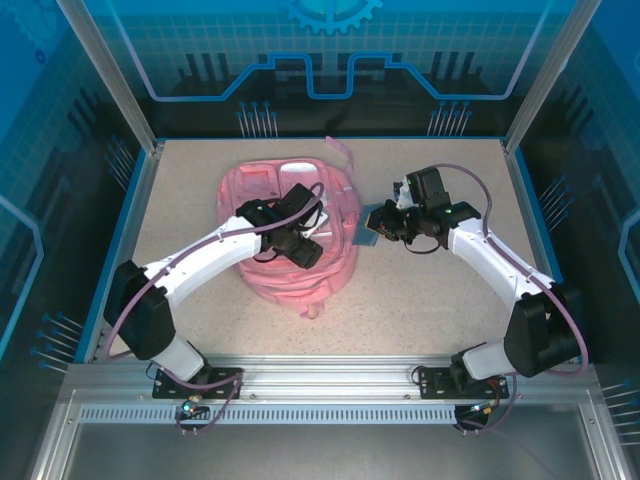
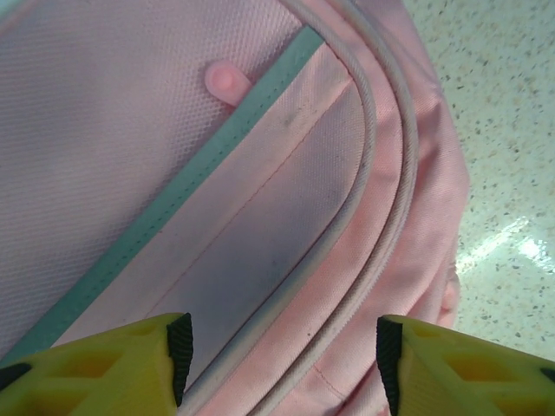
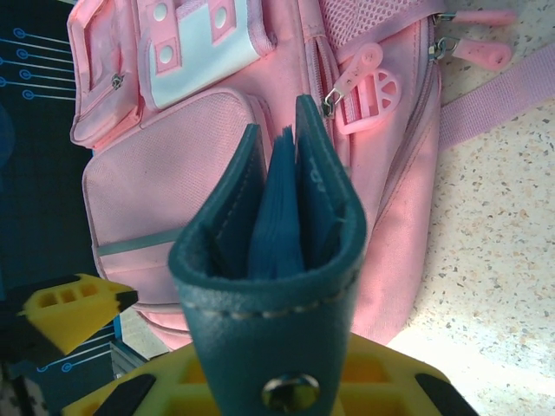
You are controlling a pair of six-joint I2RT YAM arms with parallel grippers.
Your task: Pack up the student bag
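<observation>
Packing stands at the loading step, as I judge it. The student bag lies on the speckled worktop, directly beneath my left jaws and just ahead of my right jaws. My left jaws hang wide over its pink cloth with nothing between them. My right jaws are clamped on the spine of a dark blue book, whose pages fan toward the bag.

I see no open mouth on the bag. So the next move, I judge, calls for my left jaws to catch a zip pull or flap and make an opening. Only then can my right jaws slide the book in edge first.

The bag is soft pink woven fabric, slumped, and likely to shift under a pull. Its front pockets face my right jaws, with a white patch above them. A pale stripe crosses the panel below my left jaws, beside corded piping. A heart-shaped pink zip pull dangles just beyond the book.
</observation>
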